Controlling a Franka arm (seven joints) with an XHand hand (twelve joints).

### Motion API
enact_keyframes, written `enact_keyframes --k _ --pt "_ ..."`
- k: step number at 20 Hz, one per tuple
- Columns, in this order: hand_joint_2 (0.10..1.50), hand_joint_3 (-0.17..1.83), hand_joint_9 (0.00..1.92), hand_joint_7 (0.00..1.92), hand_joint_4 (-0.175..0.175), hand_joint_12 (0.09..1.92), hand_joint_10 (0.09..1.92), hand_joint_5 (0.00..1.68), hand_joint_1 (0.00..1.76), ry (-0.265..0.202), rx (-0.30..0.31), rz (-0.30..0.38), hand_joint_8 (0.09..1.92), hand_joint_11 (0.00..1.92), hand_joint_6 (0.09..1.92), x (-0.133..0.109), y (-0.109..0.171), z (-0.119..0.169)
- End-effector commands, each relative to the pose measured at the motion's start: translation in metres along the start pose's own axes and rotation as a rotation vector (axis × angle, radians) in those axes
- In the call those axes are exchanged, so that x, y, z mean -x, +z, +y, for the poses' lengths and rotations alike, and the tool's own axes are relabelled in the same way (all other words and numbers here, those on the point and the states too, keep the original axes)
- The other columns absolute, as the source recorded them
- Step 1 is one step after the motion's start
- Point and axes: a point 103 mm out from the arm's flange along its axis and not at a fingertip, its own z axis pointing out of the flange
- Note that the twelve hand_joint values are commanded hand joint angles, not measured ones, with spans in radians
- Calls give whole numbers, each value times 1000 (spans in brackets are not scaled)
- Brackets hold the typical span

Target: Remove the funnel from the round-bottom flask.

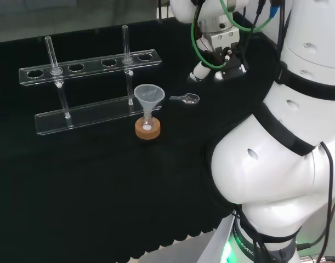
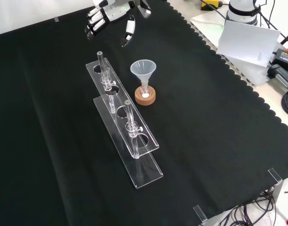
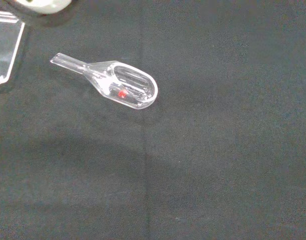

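A clear funnel [image 1: 149, 96] [image 2: 143, 69] stands upright with its stem in the neck of a small clear round-bottom flask [image 1: 148, 125] [image 2: 144, 92]. The flask rests on a cork ring [image 1: 148, 131] [image 2: 146, 98]. In the front view the hand [image 2: 111, 13] hovers beyond the funnel near the cloth's far edge, well apart from it. In the head view the hand [image 1: 203, 70] is to the right of the funnel. Its fingers hang relaxed and hold nothing.
A clear two-tier test tube rack [image 1: 85, 87] [image 2: 122, 122] with no tubes in it stands close beside the funnel. A small clear scoop [image 1: 186, 98] [image 3: 115, 85] with a red speck lies on the cloth between hand and funnel. White arm links [image 1: 282, 137] stand at the head view's right.
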Motion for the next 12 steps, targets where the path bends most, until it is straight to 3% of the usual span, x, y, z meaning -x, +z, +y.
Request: enact_keyframes --k 1,12 --pt "672 414 306 20 -37 1451 732 272 715 -13 -33 6 702 65 87 -17 -6 -33" --pt "672 407 346 78 -37 1447 725 278 632 -81 -30 54 715 84 87 -43 -19 -64"
